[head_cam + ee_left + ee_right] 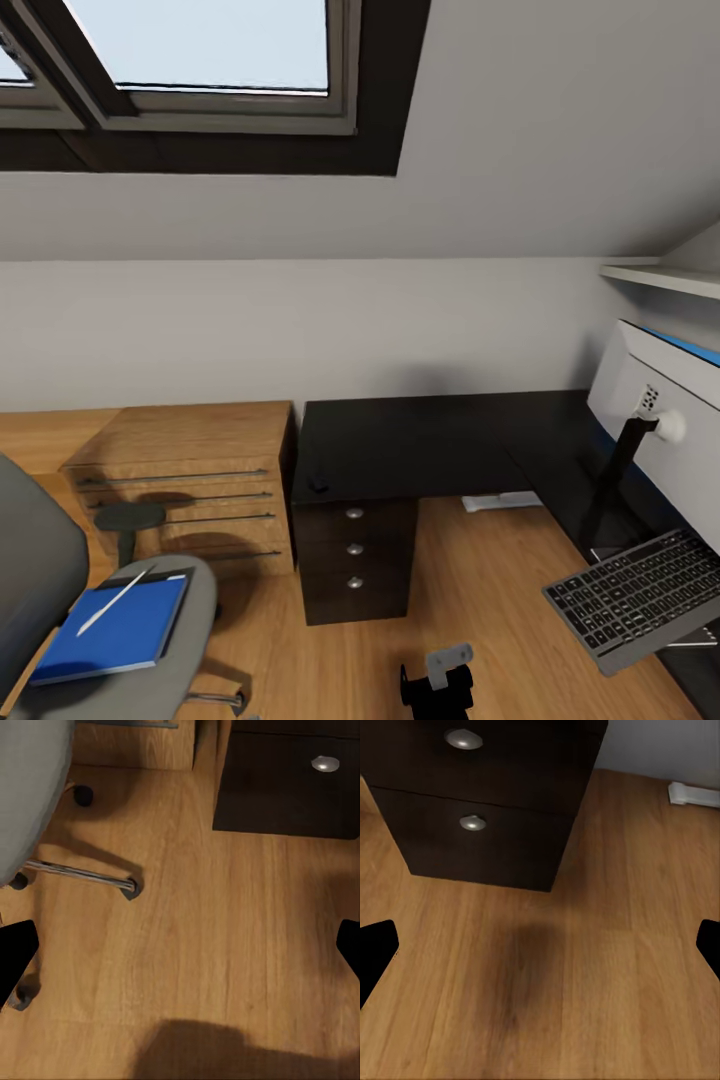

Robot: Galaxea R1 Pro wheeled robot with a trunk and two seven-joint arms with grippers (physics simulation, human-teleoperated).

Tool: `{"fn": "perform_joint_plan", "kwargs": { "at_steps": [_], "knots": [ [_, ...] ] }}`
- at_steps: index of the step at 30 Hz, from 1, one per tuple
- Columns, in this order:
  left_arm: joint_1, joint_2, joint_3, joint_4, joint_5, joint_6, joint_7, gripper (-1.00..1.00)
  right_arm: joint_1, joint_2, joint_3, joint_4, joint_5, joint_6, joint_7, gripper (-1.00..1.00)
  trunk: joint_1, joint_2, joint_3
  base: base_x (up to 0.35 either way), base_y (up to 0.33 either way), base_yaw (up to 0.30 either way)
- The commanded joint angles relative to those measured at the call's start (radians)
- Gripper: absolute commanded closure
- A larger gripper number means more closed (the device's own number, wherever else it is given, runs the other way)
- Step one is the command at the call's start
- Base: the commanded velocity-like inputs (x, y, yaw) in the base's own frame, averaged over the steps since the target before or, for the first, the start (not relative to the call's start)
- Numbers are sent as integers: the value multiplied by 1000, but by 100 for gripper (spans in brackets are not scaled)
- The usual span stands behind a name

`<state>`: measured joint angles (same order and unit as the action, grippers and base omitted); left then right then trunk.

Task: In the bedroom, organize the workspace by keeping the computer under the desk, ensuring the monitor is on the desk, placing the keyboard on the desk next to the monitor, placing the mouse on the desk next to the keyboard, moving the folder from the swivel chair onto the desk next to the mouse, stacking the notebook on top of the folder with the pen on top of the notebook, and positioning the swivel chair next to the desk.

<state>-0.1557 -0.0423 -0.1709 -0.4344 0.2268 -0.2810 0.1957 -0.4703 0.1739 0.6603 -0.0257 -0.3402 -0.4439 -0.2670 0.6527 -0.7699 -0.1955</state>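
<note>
In the head view the swivel chair (pixel 60 600) sat at about eight o'clock, its grey seat carrying the blue folder (pixel 115 632) with the white pen (pixel 112 602) lying slantwise across the folder's upper left part. Just past the chair, at nine o'clock, stood a low light-wood cabinet (pixel 190 480) with slim bar handles, touching or nearly touching the black worktop (pixel 420 440) — a glossy L-shaped surface running from the centre toward three o'clock, its bare top reflecting the wall. Under its left end hung a black drawer unit (pixel 355 560) with three round silver knobs. At six o'clock a dark part of the robot with a grey bracket (pixel 440 680) showed at the frame's lower edge. Further right, at four o'clock, the keyboard (pixel 640 598) lay tilted, overhanging the worktop's inner edge, and above it at three o'clock stood the monitor (pixel 660 420), its pale back facing the camera on a slim black arm. In the left wrist view the left fingers (pixel 16 958) stood wide apart and held nothing, over wood floor (pixel 210 945) beside the chair's chrome base. In the right wrist view the right fingers (pixel 375 952) were likewise spread wide and empty, over the floor in front of the drawer unit.
</note>
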Motion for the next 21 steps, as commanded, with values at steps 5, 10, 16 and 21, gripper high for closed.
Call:
{"fn": "perform_joint_plan", "kwargs": {
  "at_steps": [5,10,16,21],
  "knots": [
    [-1,1,-9,0,9,-4,7,-100,0,1,9,1,-7,-3,-3,-100,0,-1,-1,66,53,-204],
    [-1,1,-9,0,9,-4,7,-100,0,1,9,1,-7,-3,-3,-100,0,-1,-1,8,7,-255],
    [-1,1,-9,0,9,-4,7,-100,1,1,9,1,-7,-3,6,-100,0,-1,-1,2,136,-261],
    [-1,1,-8,0,9,-4,7,-100,1,1,8,1,-7,-3,49,-100,0,-1,-1,0,238,-263]
  ]
}}
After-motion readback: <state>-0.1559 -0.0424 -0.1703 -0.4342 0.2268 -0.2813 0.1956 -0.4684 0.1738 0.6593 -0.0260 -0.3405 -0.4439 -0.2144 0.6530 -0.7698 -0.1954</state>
